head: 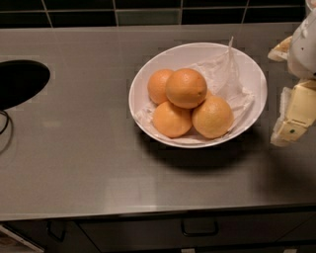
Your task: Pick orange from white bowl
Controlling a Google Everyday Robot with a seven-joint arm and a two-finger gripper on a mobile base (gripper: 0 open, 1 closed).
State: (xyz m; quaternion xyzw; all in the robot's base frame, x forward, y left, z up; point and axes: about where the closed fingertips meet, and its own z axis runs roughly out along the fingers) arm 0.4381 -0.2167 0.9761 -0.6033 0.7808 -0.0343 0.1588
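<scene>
The hand [295,116], right of the white bowl [187,52], is cut off at the right edge of view.

You are looking down on a grey, matte bench [74,148] that fills most of the view. Along its far edge runs a dark tiled wall [148,12], the tiles parted by pale grout lines. At the left edge a black oval object lies on the bench, and just below it a thin dark cable [4,123] curls in from the side. Soft light lies in a dull pale patch near the front edge. Below that edge you see a dark drawer front [148,230] with a curved handle [199,228]. The hand [286,94] hangs over the bench at the right edge.
</scene>
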